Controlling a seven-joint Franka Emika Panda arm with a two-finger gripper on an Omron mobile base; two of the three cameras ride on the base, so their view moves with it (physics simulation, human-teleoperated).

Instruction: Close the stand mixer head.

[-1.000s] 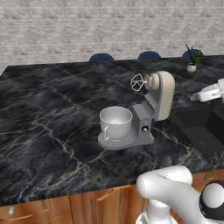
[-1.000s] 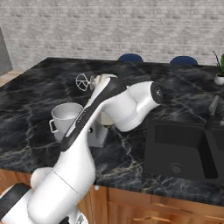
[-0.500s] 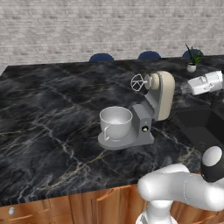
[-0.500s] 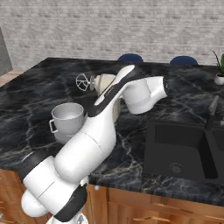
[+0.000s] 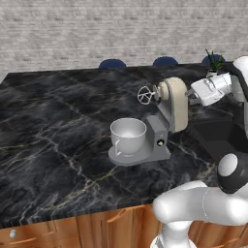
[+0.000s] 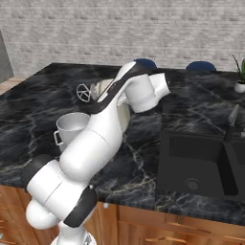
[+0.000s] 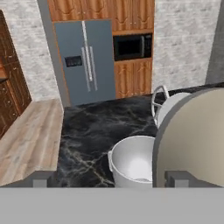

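On the dark marble worktop the stand mixer head is tilted up above the bowl — the end effector, fingers spread and empty, is best pressed down on its raised front end.

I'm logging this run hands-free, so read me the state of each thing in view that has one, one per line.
stand mixer head: tilted up and back, open, whisk lifted clear of the bowl.
whisk: attached at the head's front, up in the air.
mixing bowl: seated on the mixer base, upright, looks empty.
gripper: just behind the raised head, jaws apart, holding nothing.
fridge: doors shut.
microwave: door shut.
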